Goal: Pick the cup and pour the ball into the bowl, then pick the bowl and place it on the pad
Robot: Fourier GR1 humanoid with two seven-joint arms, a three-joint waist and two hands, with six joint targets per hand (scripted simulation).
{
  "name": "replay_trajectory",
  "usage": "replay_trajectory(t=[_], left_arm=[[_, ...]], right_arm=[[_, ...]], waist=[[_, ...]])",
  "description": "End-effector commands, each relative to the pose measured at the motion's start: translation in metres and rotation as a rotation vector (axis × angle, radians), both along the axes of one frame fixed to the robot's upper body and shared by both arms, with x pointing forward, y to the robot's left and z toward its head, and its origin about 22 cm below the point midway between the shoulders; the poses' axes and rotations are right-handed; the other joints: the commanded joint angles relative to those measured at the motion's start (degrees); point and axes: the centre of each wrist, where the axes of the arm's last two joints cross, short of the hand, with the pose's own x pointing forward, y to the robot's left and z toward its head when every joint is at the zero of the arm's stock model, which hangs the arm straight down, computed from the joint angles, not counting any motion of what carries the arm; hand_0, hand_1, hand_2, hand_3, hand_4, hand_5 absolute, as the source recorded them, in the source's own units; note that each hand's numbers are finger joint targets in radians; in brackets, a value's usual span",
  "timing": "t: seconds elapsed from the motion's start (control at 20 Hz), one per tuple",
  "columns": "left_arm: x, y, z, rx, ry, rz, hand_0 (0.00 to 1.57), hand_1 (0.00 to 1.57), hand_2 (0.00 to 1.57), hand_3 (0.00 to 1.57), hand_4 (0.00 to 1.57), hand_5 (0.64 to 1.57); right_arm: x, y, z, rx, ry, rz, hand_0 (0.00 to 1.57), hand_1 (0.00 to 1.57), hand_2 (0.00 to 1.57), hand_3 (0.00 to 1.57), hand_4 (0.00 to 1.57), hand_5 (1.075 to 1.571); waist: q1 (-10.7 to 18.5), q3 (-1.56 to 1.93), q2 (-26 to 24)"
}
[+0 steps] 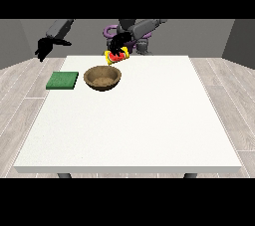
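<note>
A red and yellow cup (117, 56) hangs tilted just behind the far rim of the brown wooden bowl (102, 78). The hand at the view's right (119, 42) has reached in towards the middle and is curled round the cup from above. The ball is hidden from me. A flat green pad (63, 80) lies on the table to the left of the bowl. The hand at the view's left (47, 48) hovers off the table's far left corner, above and behind the pad, its fingers spread and holding nothing.
The white table (149, 125) stretches wide towards the camera and to the right of the bowl. The robot's body (142, 46) stands behind the far edge.
</note>
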Motion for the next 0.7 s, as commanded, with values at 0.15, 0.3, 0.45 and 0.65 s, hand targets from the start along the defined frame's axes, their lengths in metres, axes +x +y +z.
replay_trajectory(t=[0.15, 0.3, 0.45, 0.65], left_arm=[[0.009, -0.029, 0.048, 0.268, -0.124, -0.026, 0.77, 0.77, 1.57, 1.57, 1.20, 1.416], [0.007, -0.029, 0.054, 0.357, -0.150, -0.076, 1.56, 1.56, 1.57, 1.57, 1.20, 1.451], [0.008, -0.027, 0.050, 0.352, -0.153, -0.033, 1.56, 1.56, 1.57, 1.57, 1.19, 1.467], [0.000, -0.026, 0.049, 0.346, -0.190, -0.079, 1.50, 1.50, 1.57, 1.57, 1.21, 1.457]], right_arm=[[0.005, 0.004, -0.001, 0.001, 0.012, 0.013, 0.00, 0.00, 0.00, 0.24, 0.00, 1.521], [-0.011, -0.005, -0.017, -0.008, 0.055, -0.059, 0.00, 0.00, 0.00, 0.20, 0.00, 1.515], [-0.007, -0.014, -0.004, 0.005, 0.056, -0.017, 0.00, 0.00, 0.00, 0.17, 0.00, 1.516], [-0.017, -0.035, 0.001, 0.023, 0.021, -0.061, 0.00, 0.00, 0.00, 0.26, 0.00, 1.528]], waist=[[-0.12, 0.05, 0.18], [3.22, 0.02, -2.01], [0.78, -0.02, -2.12], [3.72, -0.01, -0.19]])
